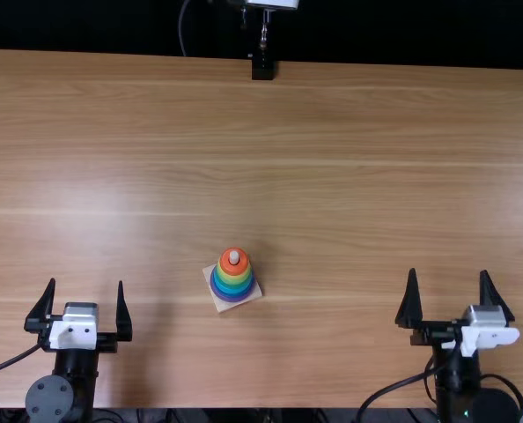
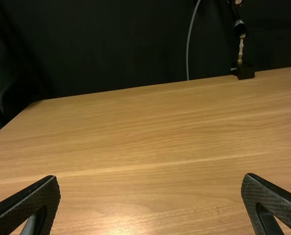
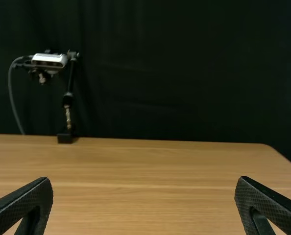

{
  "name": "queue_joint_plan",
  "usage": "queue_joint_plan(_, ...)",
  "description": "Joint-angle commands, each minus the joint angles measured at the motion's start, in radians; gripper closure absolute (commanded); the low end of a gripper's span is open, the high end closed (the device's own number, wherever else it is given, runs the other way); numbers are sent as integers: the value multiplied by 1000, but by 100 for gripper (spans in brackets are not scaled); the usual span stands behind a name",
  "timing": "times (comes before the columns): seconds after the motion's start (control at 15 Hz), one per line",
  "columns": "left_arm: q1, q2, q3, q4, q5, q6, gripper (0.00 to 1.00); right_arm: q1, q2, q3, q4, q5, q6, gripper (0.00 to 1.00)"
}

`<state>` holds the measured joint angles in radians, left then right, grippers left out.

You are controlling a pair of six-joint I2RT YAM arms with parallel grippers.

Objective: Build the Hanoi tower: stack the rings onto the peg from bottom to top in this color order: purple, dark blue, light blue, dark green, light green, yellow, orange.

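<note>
Black curtain (image 3: 184, 73) behind, light brown wooden worktop (image 1: 358, 203) in front. Small stacking tower sits on the near half, slightly left of centre in the top view, between the 2 arms and well apart from both.

Orange ring (image 1: 234, 267) on top, yellow ring (image 1: 234, 278) under it, then green, light blue, down to the purple ring (image 1: 233, 298) at the bottom. Can't separate the 2 greens from here, but visible order looks right. White peg tip (image 1: 234, 257) pokes through the orange, so the rings look threaded, widest low, which should keep it stable. Pale square base (image 1: 223, 304) is rotated relative to the worktop edge; shouldn't matter.

Left tool (image 1: 86, 281): fingers wide apart, nothing between. Right tool (image 1: 448, 270): same. Both point at the far side, off the tower; left reads as parked, right still moving, build likely done. I'd leave it alone, a nudge is the main risk.

Black-based camera stand (image 1: 262, 69) is at the far edge, too far off to obstruct. Black cable (image 1: 394, 386) arcs beside the right arm; watch for snags as it moves.
</note>
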<state>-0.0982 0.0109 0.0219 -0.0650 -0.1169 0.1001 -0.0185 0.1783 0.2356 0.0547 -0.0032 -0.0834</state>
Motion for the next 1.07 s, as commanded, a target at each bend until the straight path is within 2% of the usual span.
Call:
queue_joint_plan(0.0, -1, -11, -22, -5, -3, 5, 0, -9, -68, -36, 7, 27, -1, 0)
queue_joint_plan(0.33, -1, -11, -22, -5, -3, 5, 0, -9, -100, -88, -1, 33, 1, 0)
queue_joint_plan(0.67, -1, -11, -22, -5, -3, 5, 0, -8, -100, -110, -10, 33, 2, 0)
queue_joint_plan(1.0, -1, -11, -22, -5, -3, 5, 0, -9, -103, -213, 7, 27, 2, 0)
